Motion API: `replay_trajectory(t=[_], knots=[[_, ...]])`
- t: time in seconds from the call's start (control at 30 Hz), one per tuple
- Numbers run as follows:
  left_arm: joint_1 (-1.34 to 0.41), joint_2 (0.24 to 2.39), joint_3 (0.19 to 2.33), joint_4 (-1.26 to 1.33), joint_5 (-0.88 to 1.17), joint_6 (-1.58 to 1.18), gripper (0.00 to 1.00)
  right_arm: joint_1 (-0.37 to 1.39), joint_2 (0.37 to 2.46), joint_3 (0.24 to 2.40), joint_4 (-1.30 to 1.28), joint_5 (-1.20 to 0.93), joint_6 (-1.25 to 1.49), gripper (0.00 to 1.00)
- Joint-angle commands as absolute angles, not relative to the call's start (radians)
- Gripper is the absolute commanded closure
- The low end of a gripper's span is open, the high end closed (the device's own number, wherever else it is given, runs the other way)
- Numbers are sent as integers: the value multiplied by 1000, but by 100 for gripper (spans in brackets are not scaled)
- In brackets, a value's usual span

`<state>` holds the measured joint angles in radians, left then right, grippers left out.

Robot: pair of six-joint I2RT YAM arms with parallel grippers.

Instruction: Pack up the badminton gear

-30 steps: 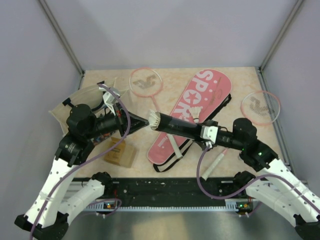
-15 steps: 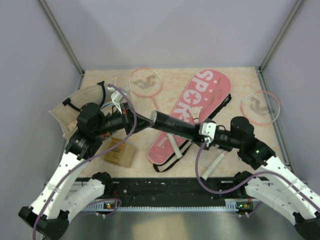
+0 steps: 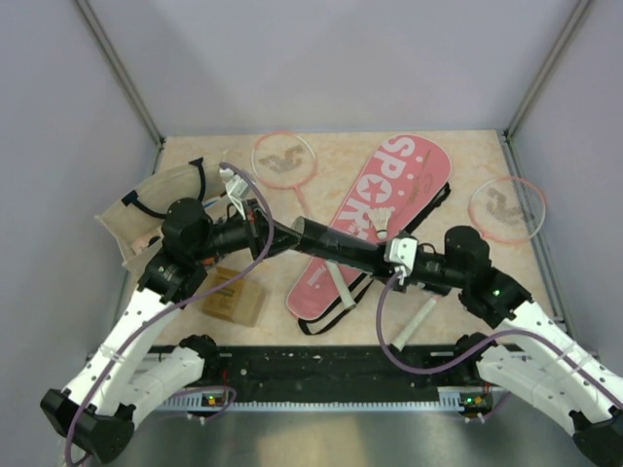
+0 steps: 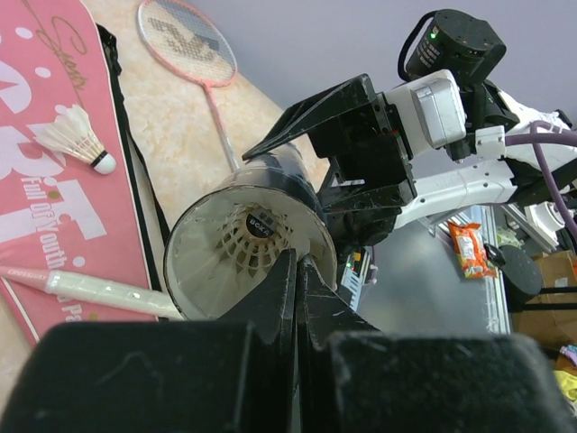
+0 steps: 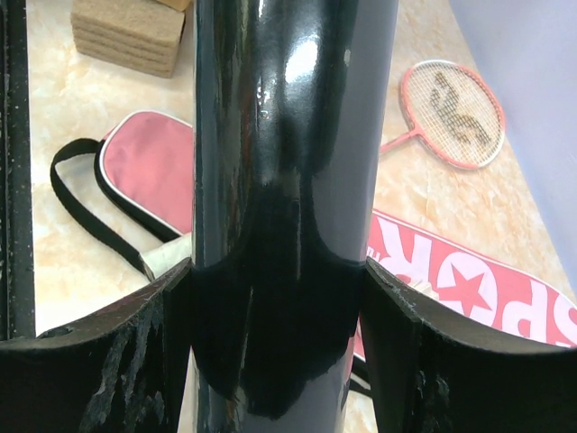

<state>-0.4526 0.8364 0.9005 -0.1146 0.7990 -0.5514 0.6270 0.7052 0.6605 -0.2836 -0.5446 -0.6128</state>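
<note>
We see a beige tote bag (image 3: pixel 148 197) with black handles at the desk's (image 3: pixel 341 156) left edge, a small cardboard box (image 3: pixel 234 298) lying near it.

black tube (image 3: pixel 336 245) bars centre, bare tabletop (image 3: pixel 469 156) beside cover (image 3: pixel 389 185)

A robot lab's test cell: a beige bench (image 3: pixel 467 156) is boxed in by plain grey walls (image 3: pixel 331 58) on metal posts (image 3: pixel 117 68). A white left arm (image 3: pixel 127 336) and right arm (image 3: pixel 545 336) are bolted to a black rail (image 3: pixel 331 362) at its near edge, trailing purple cables (image 3: pixel 379 326). Beyond the cell, the left wrist view catches cardboard boxes (image 4: pixel 552 271) and a snack packet (image 4: pixel 467 250)
</note>
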Motion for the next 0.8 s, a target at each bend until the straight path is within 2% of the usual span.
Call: replay_trajectory(t=[0.0, 0.5, 0.67, 0.77], knots=[[-466, 865, 893, -149, 833, -512, 100, 644, 696, 667, -129, -604, -633, 60], [-466, 943, 1049, -420, 844, -339, 99, 644, 670, 640, -103, -617, -647, 60], [-466, 959, 1147, -528, 769, -284, 88, 644, 654, 624, -118, -581, -649, 60], [-466, 943, 1190, -523, 692, -294, 75, 644, 652, 624, -136, -555, -623, 60]])
